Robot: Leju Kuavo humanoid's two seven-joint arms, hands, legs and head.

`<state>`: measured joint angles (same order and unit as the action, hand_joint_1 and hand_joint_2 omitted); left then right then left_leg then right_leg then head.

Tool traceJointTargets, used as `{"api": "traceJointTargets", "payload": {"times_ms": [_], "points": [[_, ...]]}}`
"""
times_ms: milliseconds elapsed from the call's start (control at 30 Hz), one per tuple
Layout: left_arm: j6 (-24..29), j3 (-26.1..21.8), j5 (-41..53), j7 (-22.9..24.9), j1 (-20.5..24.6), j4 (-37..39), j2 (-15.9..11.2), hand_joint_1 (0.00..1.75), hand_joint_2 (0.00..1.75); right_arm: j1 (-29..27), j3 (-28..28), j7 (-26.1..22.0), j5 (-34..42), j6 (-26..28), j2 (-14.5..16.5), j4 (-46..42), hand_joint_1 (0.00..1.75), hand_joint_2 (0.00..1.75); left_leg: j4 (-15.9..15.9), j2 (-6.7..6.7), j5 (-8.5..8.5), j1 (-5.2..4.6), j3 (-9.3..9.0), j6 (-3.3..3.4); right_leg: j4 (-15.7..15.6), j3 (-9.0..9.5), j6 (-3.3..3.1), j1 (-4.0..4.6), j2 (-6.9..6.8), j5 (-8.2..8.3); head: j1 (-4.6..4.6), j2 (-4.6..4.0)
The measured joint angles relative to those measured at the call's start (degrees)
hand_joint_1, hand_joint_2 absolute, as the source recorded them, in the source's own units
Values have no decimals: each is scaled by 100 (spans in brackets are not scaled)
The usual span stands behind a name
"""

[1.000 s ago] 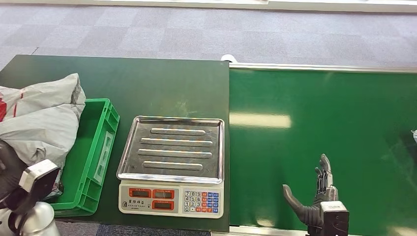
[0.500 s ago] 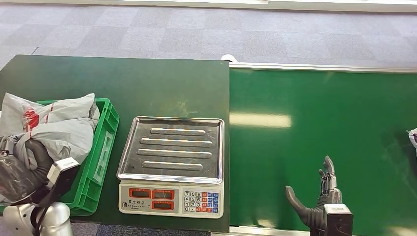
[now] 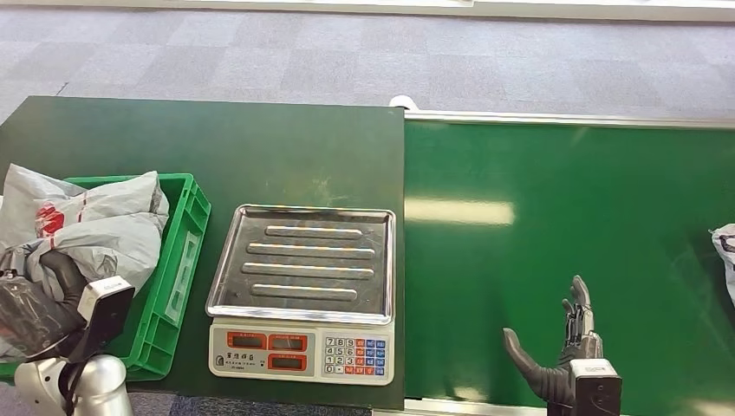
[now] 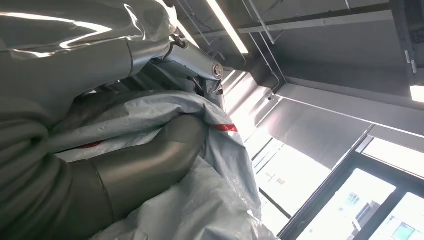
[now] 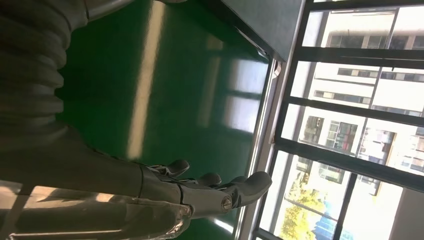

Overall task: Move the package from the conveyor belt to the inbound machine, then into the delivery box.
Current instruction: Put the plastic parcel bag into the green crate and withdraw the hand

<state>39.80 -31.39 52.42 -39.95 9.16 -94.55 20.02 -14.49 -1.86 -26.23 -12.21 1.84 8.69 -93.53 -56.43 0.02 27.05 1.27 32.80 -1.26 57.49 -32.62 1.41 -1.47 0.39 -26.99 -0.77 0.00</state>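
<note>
We see the grey package (image 3: 95, 227), marked in red, lying in the green box (image 3: 173, 260) at the left end of the dark table (image 3: 260, 147), its bulk spilling over the box's far and left rims; the left hand (image 3: 43, 299) grips it from the near side, thumb pressed into the plastic; in the left wrist view the same package (image 4: 215, 190) wraps around the thumb (image 4: 155, 155), with a finger in plain view above the film. Just right of the box stands the scale (image 3: 303, 290), its ribbed steel tray bare, its keypad and red displays facing us; box and scale stand close but apart. Right of the table runs the green belt (image 3: 563, 199), edged by a metal rail; a second package (image 3: 725, 251) lies on the belt at the right edge of the frame, cut off by it. The right hand (image 3: 555, 342) hovers low over the near edge of the belt, fingers spread wide and holding nothing; the right wrist view shows that hand (image 5: 200, 187) extended above the belt (image 5: 150, 90), fingers straight. Beyond the table lies grey carpet (image 3: 347, 52).
</note>
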Motion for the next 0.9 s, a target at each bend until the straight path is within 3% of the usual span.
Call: {"api": "traceJointTargets", "payload": {"times_ms": [133, 267, 367, 400, 500, 533, 900], "points": [[0, -42, -39, 0, 29, 0, 0, 135, 175, 11, -1, 0, -2, 0, 14, 0, 0, 175, 0, 0, 0, 0, 0, 0, 0, 0, 0, 0, 0, 0, 0, 0], [0, -84, -73, 0, 90, 1, 0, 115, 0, 26, -4, 0, -3, 0, 19, 0, 0, 175, 0, 0, 0, 0, 0, 0, 0, 1, 0, 0, 0, 1, 0, 0], [0, -114, -60, 0, 133, 11, 0, 110, 0, 37, -8, 0, -3, 0, 20, 0, 0, 175, 0, 0, 0, 0, -1, 0, 0, 0, 0, 0, 0, 1, -1, 0], [0, -126, -49, 0, 148, 20, 0, 100, 0, 43, -10, 0, -3, 1, 20, 0, 0, 175, 0, 0, 0, 0, -1, 0, 0, 0, 0, 0, 0, 1, -1, 0], [0, -155, -34, 0, 187, 49, 0, 23, 0, 54, -20, 0, -3, 2, 20, 0, 0, 175, 0, 0, 0, 0, 0, 0, 0, 0, 0, 0, 0, 1, 0, 0], [0, -160, -30, 0, 195, 57, 0, 5, 0, 55, -24, 0, -3, 1, 20, 0, 0, 175, 0, 0, 0, 0, 0, 0, 0, 0, 0, 0, 0, 1, 0, 0], [2, -166, 32, -2, 284, 68, -2, 0, 0, 116, -36, 19, -3, 0, 20, 2, 0, 175, 0, 0, -1, 0, -2, 0, 0, 3, 0, 0, 0, 1, -1, 0]]}}
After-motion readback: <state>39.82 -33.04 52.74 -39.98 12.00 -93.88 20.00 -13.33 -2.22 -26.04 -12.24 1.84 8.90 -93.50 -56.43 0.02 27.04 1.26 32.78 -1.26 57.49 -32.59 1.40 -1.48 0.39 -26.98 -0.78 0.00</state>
